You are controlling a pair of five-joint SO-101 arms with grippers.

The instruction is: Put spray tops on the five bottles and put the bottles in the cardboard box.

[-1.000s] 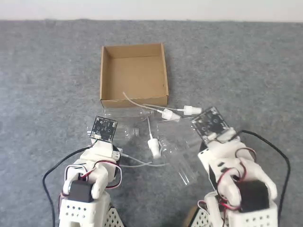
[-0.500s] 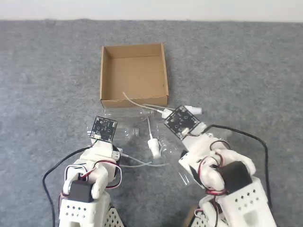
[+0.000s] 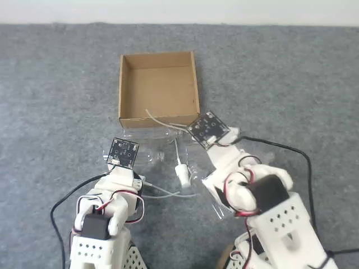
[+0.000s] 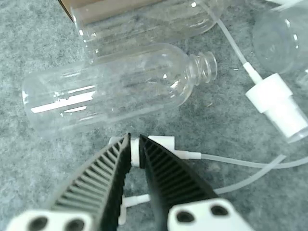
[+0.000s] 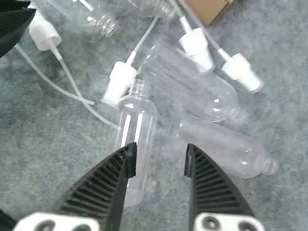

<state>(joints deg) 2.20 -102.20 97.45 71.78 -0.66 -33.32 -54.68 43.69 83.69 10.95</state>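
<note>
Several clear bottles lie on their sides in front of the cardboard box (image 3: 159, 88). My left gripper (image 4: 134, 140) is shut just above a white spray top (image 4: 161, 141) whose thin tube trails across the carpet. Just beyond it lies an uncapped bottle (image 4: 115, 89). My right gripper (image 5: 159, 161) hangs open above the bottle pile, one finger over an uncapped bottle (image 5: 134, 130), with another bottle (image 5: 226, 147) beside the other finger. Loose spray tops (image 5: 120, 82) (image 5: 195, 45) (image 5: 240, 72) lie among the bottles. In the high view one spray top (image 3: 183, 175) lies between the arms.
The grey carpet (image 3: 291, 84) stretches open around the box on both sides. The box stands with nothing inside. Thin white tubes (image 3: 162, 193) from the spray tops cross the floor between the two arms. My left gripper's black fingers (image 5: 14, 24) show near the pile.
The right arm has swung left and forward, from the right side to over the bottle pile near the box front. The left arm has stayed put.
</note>
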